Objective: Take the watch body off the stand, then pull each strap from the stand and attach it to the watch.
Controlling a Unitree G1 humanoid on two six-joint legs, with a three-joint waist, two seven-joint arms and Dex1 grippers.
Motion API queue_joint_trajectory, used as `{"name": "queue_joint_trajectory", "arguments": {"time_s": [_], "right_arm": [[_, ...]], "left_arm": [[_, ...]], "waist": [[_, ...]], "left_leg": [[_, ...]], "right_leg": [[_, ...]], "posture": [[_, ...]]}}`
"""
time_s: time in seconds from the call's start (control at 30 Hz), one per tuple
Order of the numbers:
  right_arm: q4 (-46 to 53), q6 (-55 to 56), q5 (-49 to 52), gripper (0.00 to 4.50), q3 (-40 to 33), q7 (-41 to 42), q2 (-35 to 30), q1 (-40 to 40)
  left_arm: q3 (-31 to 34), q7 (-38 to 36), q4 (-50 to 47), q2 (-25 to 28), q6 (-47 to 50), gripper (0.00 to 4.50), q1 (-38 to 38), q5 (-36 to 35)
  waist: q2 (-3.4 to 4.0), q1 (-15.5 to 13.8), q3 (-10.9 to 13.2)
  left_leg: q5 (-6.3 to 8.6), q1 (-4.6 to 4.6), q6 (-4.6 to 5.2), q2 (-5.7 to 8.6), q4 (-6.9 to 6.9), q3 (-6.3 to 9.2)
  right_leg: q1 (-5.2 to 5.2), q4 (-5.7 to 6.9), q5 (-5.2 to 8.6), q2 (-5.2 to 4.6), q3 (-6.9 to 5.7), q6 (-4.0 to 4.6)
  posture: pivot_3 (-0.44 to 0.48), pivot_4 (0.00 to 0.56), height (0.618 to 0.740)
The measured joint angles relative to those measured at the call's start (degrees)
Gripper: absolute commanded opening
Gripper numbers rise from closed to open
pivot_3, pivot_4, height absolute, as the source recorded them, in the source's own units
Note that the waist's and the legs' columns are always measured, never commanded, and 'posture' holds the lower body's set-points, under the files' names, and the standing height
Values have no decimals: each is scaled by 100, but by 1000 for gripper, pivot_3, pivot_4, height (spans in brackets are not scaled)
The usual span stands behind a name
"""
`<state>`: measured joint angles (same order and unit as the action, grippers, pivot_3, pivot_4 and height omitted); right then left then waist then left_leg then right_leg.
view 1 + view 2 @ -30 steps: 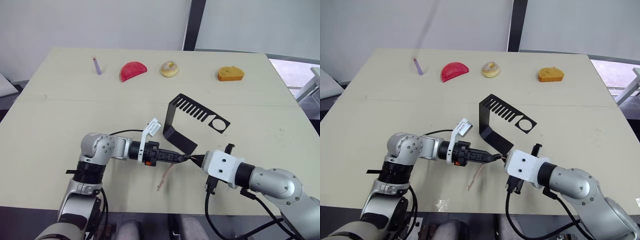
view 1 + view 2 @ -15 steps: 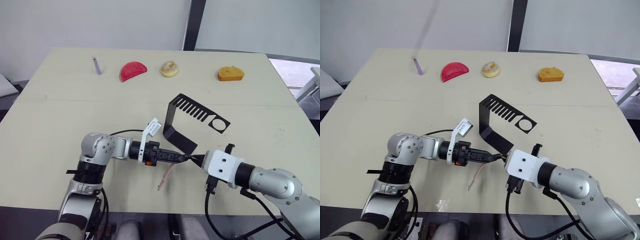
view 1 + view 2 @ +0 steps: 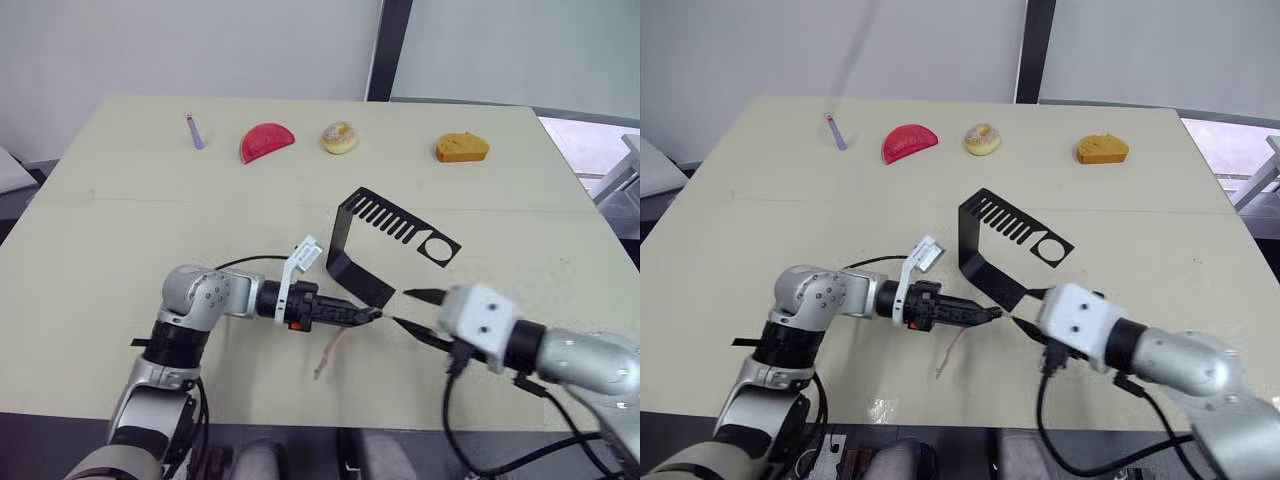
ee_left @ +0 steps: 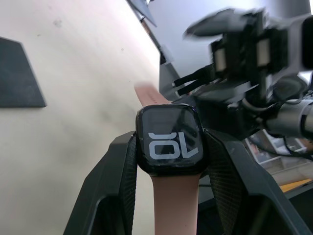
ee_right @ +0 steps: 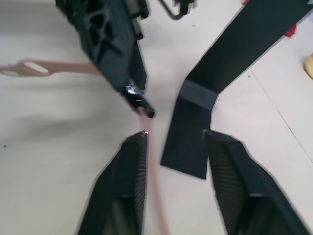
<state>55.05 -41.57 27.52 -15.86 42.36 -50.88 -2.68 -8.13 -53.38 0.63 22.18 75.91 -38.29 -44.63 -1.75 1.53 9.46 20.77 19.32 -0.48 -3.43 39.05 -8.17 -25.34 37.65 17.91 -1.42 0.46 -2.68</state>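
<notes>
My left gripper [image 3: 368, 313] is shut on the watch body [image 4: 168, 139], a small black case with white digits, held just above the table in front of the stand [image 3: 358, 277]. A pink strap [image 4: 173, 200] runs from the case back between the left fingers. It hangs down as a thin strip [image 3: 328, 355] under the gripper. Another pink strap [image 4: 149, 94] leaves the case's far side and passes between the fingers of my right gripper [image 3: 402, 308]. That gripper stands open just right of the left fingertips, and its fingers are apart from the strap [image 5: 152, 147].
Along the table's far side lie a purple stick [image 3: 193, 131], a red half-round piece [image 3: 265, 141], a doughnut [image 3: 339, 137] and an orange piece [image 3: 461, 148]. The stand's slotted top arm [image 3: 400, 222] reaches out to the right. The table's front edge is close below both grippers.
My right gripper was shut close against the left fingertips. It has opened and risen a little. The left gripper and the watch have stayed put.
</notes>
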Motion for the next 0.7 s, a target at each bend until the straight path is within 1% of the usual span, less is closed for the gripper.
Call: {"name": "queue_joint_trajectory", "arguments": {"time_s": [0.03, 0.07, 0.1, 0.17, 0.23, 0.33, 0.37, 0.43, 0.47, 0.53, 0.63, 0.7], "right_arm": [[1, -86, 505, 3817, -499, 163, -39, -157], [3, -165, 871, 4281, -806, 259, -45, -283], [-2, -335, 1397, 4489, -1292, 409, -76, -500], [-15, -623, 2219, 4489, -2019, 564, -248, -796], [-48, -824, 2859, 4489, -2544, 658, -396, -1030], [-158, -1032, 3517, 4489, -3016, 728, -578, -1321], [-200, -1092, 3771, 4489, -3141, 728, -640, -1393], [-245, -1133, 4111, 4489, -3344, 732, -777, -1508], [-247, -1139, 4164, 4489, -3391, 733, -793, -1536], [-245, -1139, 4317, 4489, -3434, 732, -841, -1645], [-223, -1107, 4374, 4489, -3429, 731, -865, -1731], [-181, -1067, 4291, 4489, -3362, 731, -864, -1825]], "left_arm": [[-78, -124, -21, 122, -130, 1596, 7, 11], [-134, -212, -52, 192, -222, 1596, 11, 22], [-240, -368, -152, 316, -378, 1596, 27, 43], [-360, -650, -344, 573, -701, 1596, 47, 103], [-458, -906, -542, 702, -1137, 1596, 65, 226], [-604, -1310, -872, 1010, -1874, 1596, 178, 485], [-620, -1529, -993, 1121, -2262, 1596, 263, 593], [-640, -2010, -1211, 1384, -3138, 1596, 420, 860], [-640, -2105, -1249, 1438, -3334, 1596, 436, 929], [-644, -2357, -1342, 1534, -4140, 1596, 502, 1278], [-690, -2504, -1329, 1547, -5011, 1596, 543, 1753], [-776, -2491, -1327, 1534, -5351, 1596, 602, 1992]], "waist": [[-1, -1, 0], [0, -3, 0], [0, -9, 1], [0, 0, 1], [0, 3, 1], [0, 16, 1], [0, 16, 1], [0, 6, 2], [0, -1, 1], [0, -8, 1], [-1, -23, 2], [-1, -22, 1]], "left_leg": [[0, -2, 0, -1, 0, 2], [0, 0, 0, -2, -1, 2], [1, 1, 1, -1, -2, 2], [1, 0, 1, -2, -1, 1], [1, -4, 1, -1, -2, 1], [1, -5, 1, -2, -6, 1], [1, -5, 2, -2, -6, 1], [1, -3, 2, -3, -7, 2], [1, -3, 2, -3, -7, 3], [3, -3, 6, -3, -8, 4], [6, 0, 11, -2, -7, 7], [7, 0, 13, -2, -8, 7]], "right_leg": [[2, 0, 0, 1, 0, 0], [2, -1, 0, 0, 0, 0], [1, -2, 0, 0, 0, 0], [3, -2, 0, -1, 1, 0], [7, -4, 0, -1, 3, 0], [9, -7, 0, 1, 4, 0], [8, -8, 0, 0, 4, 0], [8, -12, 0, 1, 3, 0], [10, -13, 0, 1, 3, 0], [17, -22, -1, 1, 3, -2], [19, -29, -3, 1, 2, -7], [19, -30, -4, 1, 2, -8]], "posture": [[0, 150, 737], [0, 150, 737], [0, 150, 737], [0, 150, 737], [0, 150, 737], [0, 150, 737], [0, 150, 737], [0, 150, 737], [0, 150, 737], [0, 150, 737], [0, 150, 737], [0, 150, 737]]}}
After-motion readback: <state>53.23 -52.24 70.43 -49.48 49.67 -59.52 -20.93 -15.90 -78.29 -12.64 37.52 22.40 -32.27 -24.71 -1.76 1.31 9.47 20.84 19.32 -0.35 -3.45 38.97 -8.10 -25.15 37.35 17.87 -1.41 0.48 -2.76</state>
